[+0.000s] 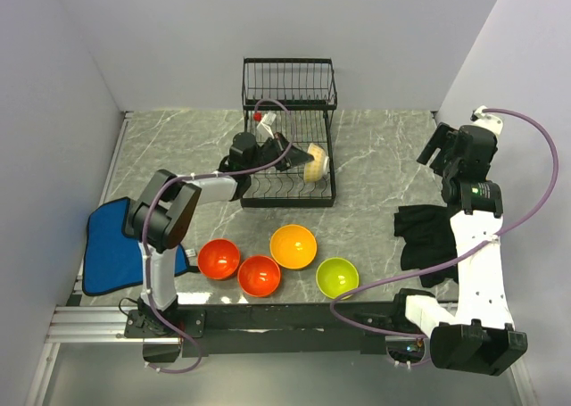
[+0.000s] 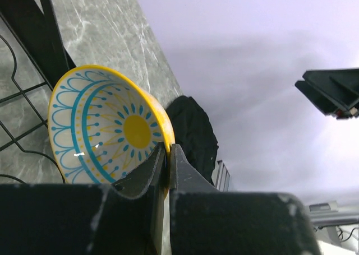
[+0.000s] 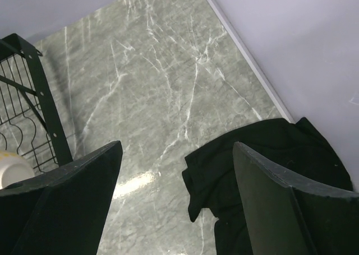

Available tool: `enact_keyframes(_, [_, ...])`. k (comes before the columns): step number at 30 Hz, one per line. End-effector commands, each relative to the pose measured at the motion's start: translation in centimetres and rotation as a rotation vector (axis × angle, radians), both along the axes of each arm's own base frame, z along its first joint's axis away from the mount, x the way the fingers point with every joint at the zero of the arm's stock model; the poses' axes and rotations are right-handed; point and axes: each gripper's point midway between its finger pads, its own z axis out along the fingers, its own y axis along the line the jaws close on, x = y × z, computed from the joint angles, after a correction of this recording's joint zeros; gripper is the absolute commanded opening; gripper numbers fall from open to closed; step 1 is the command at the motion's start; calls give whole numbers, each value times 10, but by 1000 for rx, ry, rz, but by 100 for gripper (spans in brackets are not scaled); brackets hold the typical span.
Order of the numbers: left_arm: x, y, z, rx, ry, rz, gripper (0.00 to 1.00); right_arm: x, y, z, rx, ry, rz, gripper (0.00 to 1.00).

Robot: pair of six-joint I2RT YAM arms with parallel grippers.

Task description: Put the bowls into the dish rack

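The black wire dish rack [image 1: 289, 83] stands at the back middle of the table. My left gripper [image 1: 293, 153] reaches into its lower tier and is shut on the rim of the cream bowl with the blue-yellow pattern [image 1: 316, 162]. In the left wrist view the jaws [image 2: 168, 153] pinch the bowl's yellow rim, and the bowl [image 2: 101, 123] stands on edge beside rack wires [image 2: 33, 47]. Two red-orange bowls [image 1: 219, 259] [image 1: 260, 275], an orange bowl [image 1: 293, 246] and a lime green bowl [image 1: 337, 277] sit near the front. The blue bowl is out of view. My right gripper [image 3: 176, 148] is open and empty, held high at the right.
A black cloth [image 1: 426, 236] lies on the right of the table, under my right gripper [image 3: 263, 171]. A blue folded cloth [image 1: 111, 245] lies at the left edge. Walls close in the left, back and right sides. The rack's corner post [image 3: 42, 103] shows left of the right gripper.
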Motion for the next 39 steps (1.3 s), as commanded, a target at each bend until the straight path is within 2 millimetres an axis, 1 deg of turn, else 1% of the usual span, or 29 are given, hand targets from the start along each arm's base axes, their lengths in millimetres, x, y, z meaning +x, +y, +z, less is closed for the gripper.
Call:
enact_keyframes(1, [17,-8,37,-100,-86,30,1,3,-7,20,-32,-36,-12,88])
enact_keyframes(2, [21,-8,31,-95,-75,38,1,4,-7,20,-34,-36,-10,88])
enact_keyframes(4, [26,-9,32,-102,-84,42,1,6,-7,20,-35,-31,-7,88])
enact_keyframes(5, [29,-9,24,-97,-73,46,1,7,-7,19,-34,-27,-6,88])
enact_keyframes(7, [33,-10,24,-102,-83,47,1,10,-7,19,-34,-23,-2,88])
enact_keyframes(9, [37,-10,20,-107,-87,50,1,12,-7,19,-36,-18,4,88])
enact_keyframes(10, [40,-9,22,-113,-93,52,1,15,-8,19,-37,-18,4,88])
enact_keyframes(12, [44,-11,16,-115,-94,51,1,16,-8,17,-41,-8,8,88])
enact_keyframes(18, [64,-16,9,-122,-97,73,1,22,-8,13,-49,24,27,88])
enact_keyframes(19, [70,-17,7,-124,-99,82,1,24,-7,12,-50,29,31,88])
enact_keyframes(20, [73,-17,6,-126,-103,87,1,24,-8,12,-51,33,32,88])
enact_keyframes(21, [76,-19,11,-134,-119,89,1,25,-7,13,-58,38,39,88])
enact_keyframes(22, [81,-19,1,-125,-111,99,1,27,-7,14,-59,40,43,88])
enact_keyframes(23, [83,-19,-1,-125,-116,103,1,28,-7,14,-62,44,47,88])
enact_keyframes(24, [87,-20,2,-130,-128,107,1,29,-7,14,-68,49,50,88])
enact_keyframes(25, [91,-21,-6,-124,-120,112,1,32,-8,13,-70,56,52,88])
enact_keyframes(27, [96,-21,-5,-127,-123,121,1,34,-6,14,-77,58,60,89])
enact_keyframes(28, [99,-20,-8,-123,-124,124,1,36,-6,14,-79,60,63,89])
enact_keyframes(31, [100,-20,-3,-128,-154,131,1,40,0,11,-89,71,85,89])
enact_keyframes(35, [96,-19,17,-162,-219,124,1,45,8,6,-91,80,110,89])
enact_keyframes(36, [94,-18,20,-169,-231,132,1,46,11,5,-92,85,121,89])
enact_keyframes(37, [93,-17,29,-175,-255,145,1,48,13,3,-91,89,126,89])
enact_keyframes(39, [89,-13,36,-187,-286,170,1,49,16,1,-93,95,137,90])
